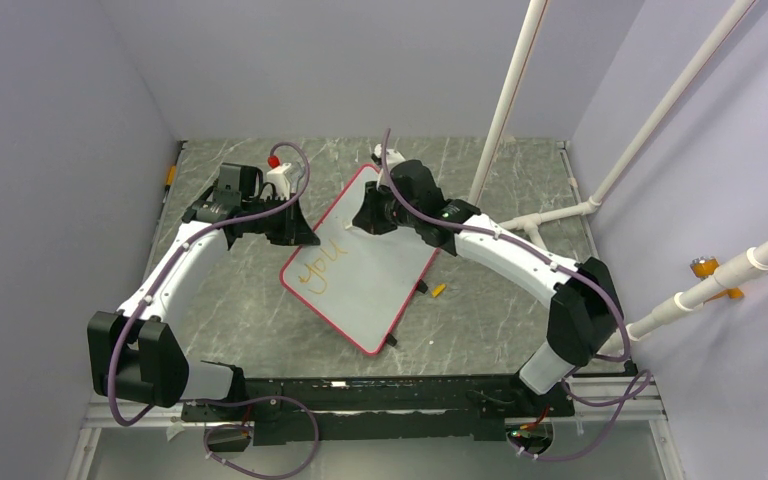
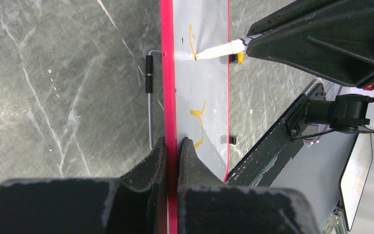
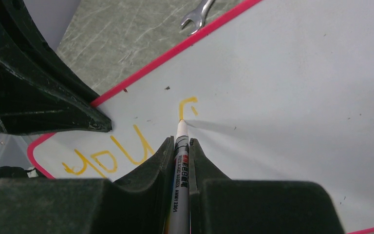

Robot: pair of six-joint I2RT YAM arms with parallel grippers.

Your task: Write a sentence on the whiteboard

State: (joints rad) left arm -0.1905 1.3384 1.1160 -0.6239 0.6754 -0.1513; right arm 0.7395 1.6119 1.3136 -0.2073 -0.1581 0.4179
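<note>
surface: grey marbled table [image 1: 260, 320] | on it: whiteboard [image 1: 370, 275] | room: lilac walls [image 1: 60, 120]

marker [image 3: 180, 187] barrel cut off below, wrench [image 3: 197, 14] cropped at top edge

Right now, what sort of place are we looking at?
Probably a lab's robot test booth: plain lilac walls box in a marbled tabletop, white plastic pipes frame one side, and a whiteboard lies there.
</note>
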